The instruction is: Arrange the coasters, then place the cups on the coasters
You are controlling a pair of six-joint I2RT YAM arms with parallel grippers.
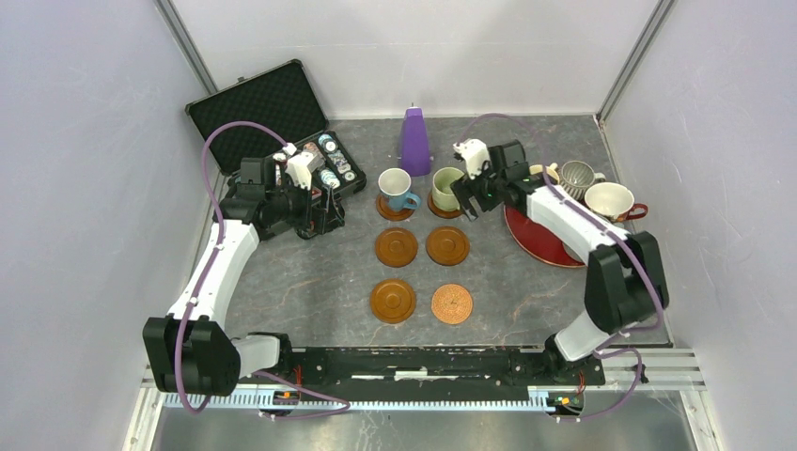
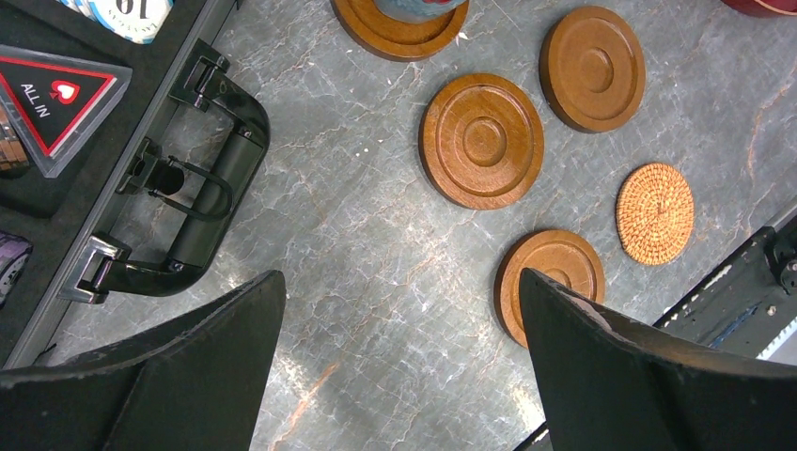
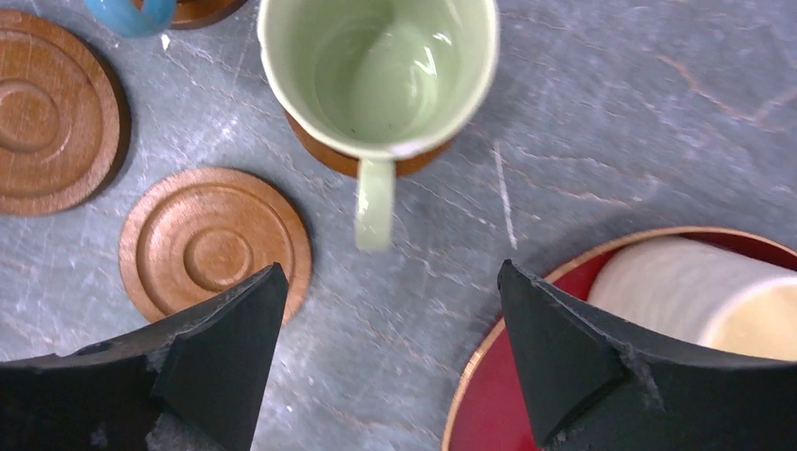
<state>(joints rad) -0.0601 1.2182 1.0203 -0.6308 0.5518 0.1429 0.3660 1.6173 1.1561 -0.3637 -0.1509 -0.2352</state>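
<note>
Right wrist view: the pale green mug (image 3: 381,70) stands upright on a ringed brown coaster (image 3: 324,155), with its handle pointing back toward the right gripper (image 3: 390,272). The handle's end lies just ahead of the gap between the jaws and touches neither finger. The jaws stand wide apart, released, with nothing between them. A cream mug (image 3: 695,291) rests on the red tray (image 3: 479,404), beside the finger on the right of this view.

Top external view: the right arm reaches forward and inward over the tray, wrist tipped down toward the green mug. The blue mug (image 1: 398,188) sits on its own coaster (image 1: 395,210), just left of the green one. Four bare coasters form two rows nearer the bases: three ringed coasters (image 1: 396,246) and one woven coaster (image 1: 452,303) at the near right. A grey ribbed mug (image 1: 581,176) and a red-handled mug (image 1: 613,200) stand near the tray's far edge.

The left arm extends toward the poker chip case (image 1: 273,117). The left gripper (image 2: 399,282) hangs above bare table beside the case handle, jaws fully spread and empty.
</note>
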